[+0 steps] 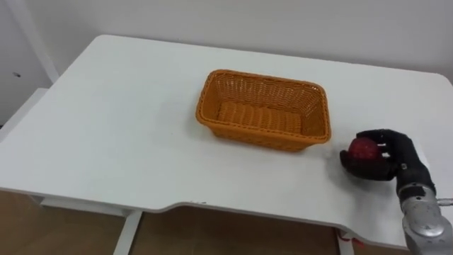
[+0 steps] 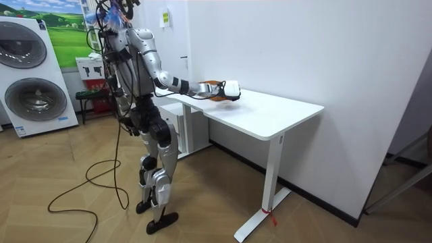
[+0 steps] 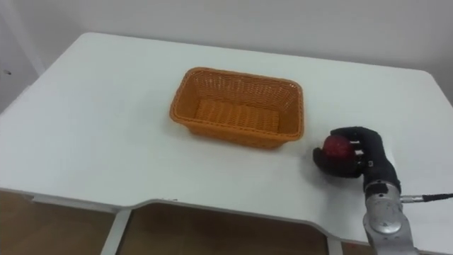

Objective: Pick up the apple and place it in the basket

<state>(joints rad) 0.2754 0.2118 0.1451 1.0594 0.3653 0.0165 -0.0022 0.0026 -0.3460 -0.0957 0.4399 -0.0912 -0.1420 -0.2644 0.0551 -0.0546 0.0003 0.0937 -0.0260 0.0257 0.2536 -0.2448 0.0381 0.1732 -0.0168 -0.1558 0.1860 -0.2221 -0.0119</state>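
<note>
Low at the frame's right, the right hand (image 1: 393,161) curls its dark fingers round the red apple (image 1: 363,149), down on the white table (image 1: 106,134); beyond it, mid-frame, the orange wicker basket (image 1: 263,133) sits apart from the hand; the robot stands at the table's long front side.

the right hand (image 1: 388,159) curls its dark fingers round the apple (image 1: 364,149), so just a red patch peeks out. the apple's bottom is hidden, so i cannot tell if it sits on the table (image 1: 106,134). the arm is cut off by the bottom edge. the table's right end is cut off too. in the room view the basket (image 2: 213,83) is mostly hidden behind the arm.
</note>
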